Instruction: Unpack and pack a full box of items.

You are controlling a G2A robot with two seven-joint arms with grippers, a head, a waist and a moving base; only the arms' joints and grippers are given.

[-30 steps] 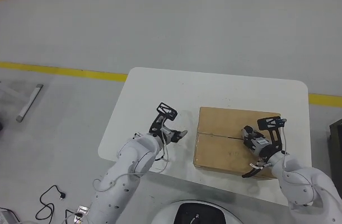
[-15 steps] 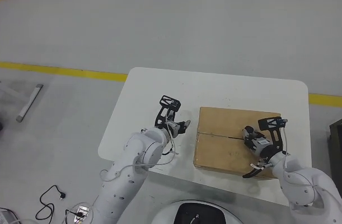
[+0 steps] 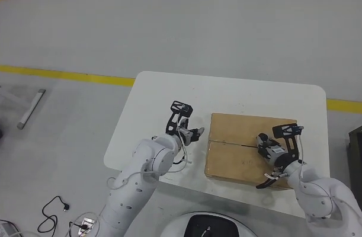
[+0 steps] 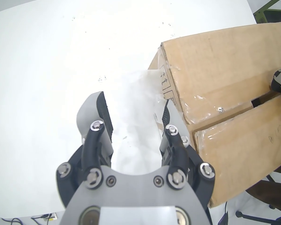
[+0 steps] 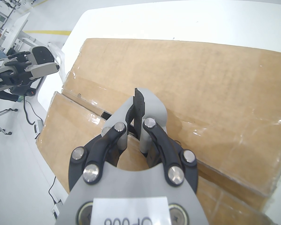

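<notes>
Left gripper (image 4: 133,100): gapes wide, grips nothing, hovers above the white rounded table (image 3: 228,92), just beside the closed brown cardboard box (image 3: 240,127). Right gripper (image 5: 137,97): pinches fingers together, empty, over the seam between the box's 2 taped flaps.

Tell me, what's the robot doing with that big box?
The robot has a cardboard box lying on a white table, with both top flaps down. Its right gripper is shut and points at the crack between the two flaps. Its left gripper is open and hangs above the table, right beside the box's side. Nothing looks unpacked yet.
</notes>
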